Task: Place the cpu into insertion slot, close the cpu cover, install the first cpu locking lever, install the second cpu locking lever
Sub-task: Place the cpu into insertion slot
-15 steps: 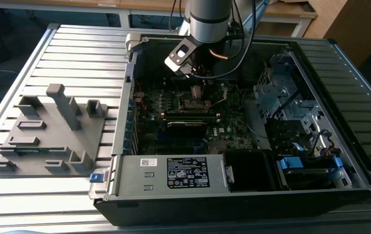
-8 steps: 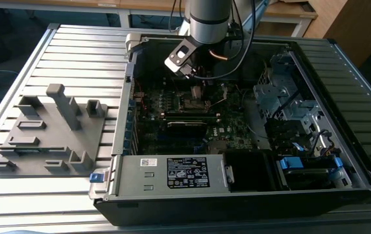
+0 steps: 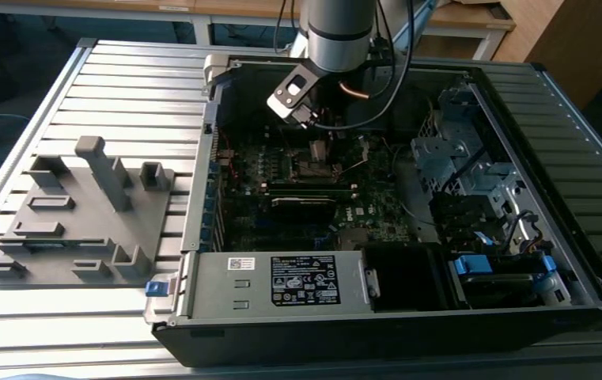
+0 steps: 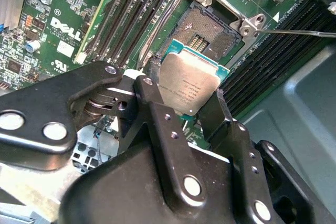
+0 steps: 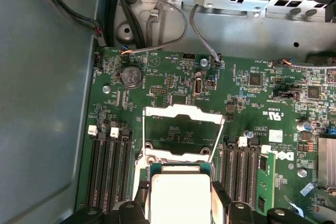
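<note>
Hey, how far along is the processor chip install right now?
Nothing is finished yet. In hand: the gripper is shut on the chip, held above the empty socket. The cover stands raised and the levers look unlatched. Left: seating the chip, closing the cover, latching both levers.

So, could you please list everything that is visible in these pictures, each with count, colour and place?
computer case: one, black, open, on the table
table: one, grey, slatted, under the case
fixture block: one, grey, on the table, exterior view's left
motherboard: one, green, inside the case
cpu cover: one, silver, raised open at the socket
cpu: one, silver-grey, held near the socket
arm: one, grey, above the case
gripper: one, black, shut on the cpu
</note>
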You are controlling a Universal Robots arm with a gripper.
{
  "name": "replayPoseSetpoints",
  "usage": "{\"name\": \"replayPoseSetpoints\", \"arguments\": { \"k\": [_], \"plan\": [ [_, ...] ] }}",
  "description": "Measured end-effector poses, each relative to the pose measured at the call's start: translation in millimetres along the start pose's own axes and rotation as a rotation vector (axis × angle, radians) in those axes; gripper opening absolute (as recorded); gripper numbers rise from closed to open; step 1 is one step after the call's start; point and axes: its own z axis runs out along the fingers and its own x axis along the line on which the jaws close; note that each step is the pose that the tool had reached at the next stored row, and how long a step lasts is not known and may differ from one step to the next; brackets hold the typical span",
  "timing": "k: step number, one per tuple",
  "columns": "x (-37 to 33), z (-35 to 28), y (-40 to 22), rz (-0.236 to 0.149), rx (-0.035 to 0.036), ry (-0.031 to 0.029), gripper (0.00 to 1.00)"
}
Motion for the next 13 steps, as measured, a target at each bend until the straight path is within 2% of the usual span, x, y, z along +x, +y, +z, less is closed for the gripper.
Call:
{"name": "replayPoseSetpoints", "arguments": {
  "k": [13],
  "plan": [
    [0.1,3.1,-0.4,0.001,-0.0001,0.0001,0.54]
  ]
}}
